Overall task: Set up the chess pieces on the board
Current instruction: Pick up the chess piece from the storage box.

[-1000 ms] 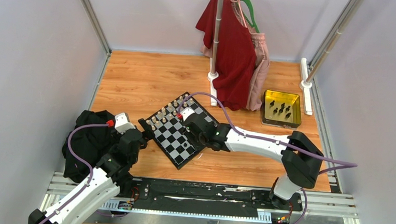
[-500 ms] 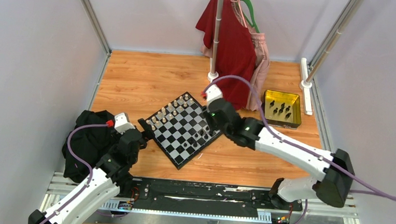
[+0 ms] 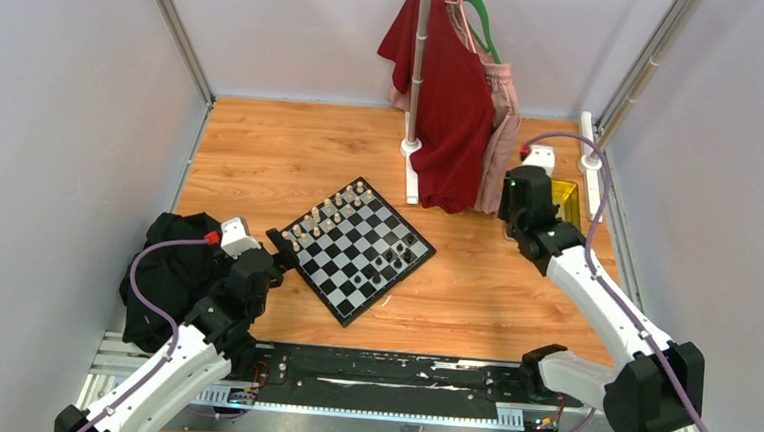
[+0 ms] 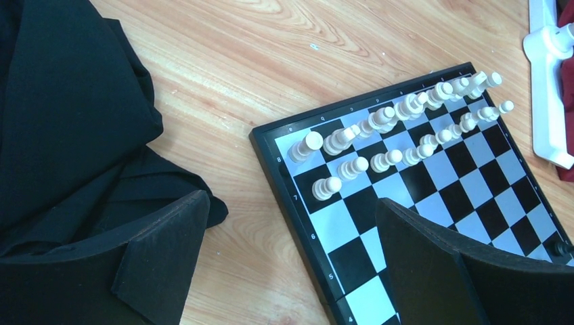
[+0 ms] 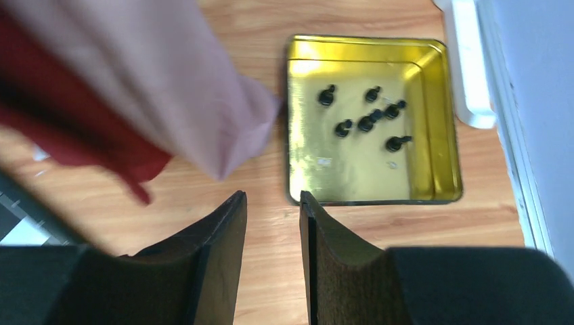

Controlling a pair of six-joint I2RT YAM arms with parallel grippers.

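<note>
The board [image 3: 356, 249] lies turned diamond-wise on the wooden floor. Cream chess pieces [image 3: 323, 215] stand in two rows along its far-left side and show clearly in the left wrist view [image 4: 399, 128]. A few black pieces [image 3: 393, 262] stand near its right corner. Several more black pieces [image 5: 365, 122] lie in the yellow tray [image 5: 318, 169]. My right gripper [image 5: 272, 198] hovers at the tray's near-left corner, its jaws a narrow gap apart and empty; in the top view [image 3: 514, 222] it covers most of the tray [image 3: 566, 199]. My left gripper [image 4: 291, 203] is wide open and empty over the board's left edge [image 4: 298, 203].
A black cloth [image 3: 169, 273] lies at the left, beside my left gripper [image 3: 273, 259]. A rack with a red shirt [image 3: 450, 100] and a pink garment [image 5: 156, 74] hangs just left of the tray. A white rail foot [image 5: 467, 61] stands to the tray's right.
My right arm has swung from over the board out to the right and now hovers at the yellow tray. The left arm has not moved.
</note>
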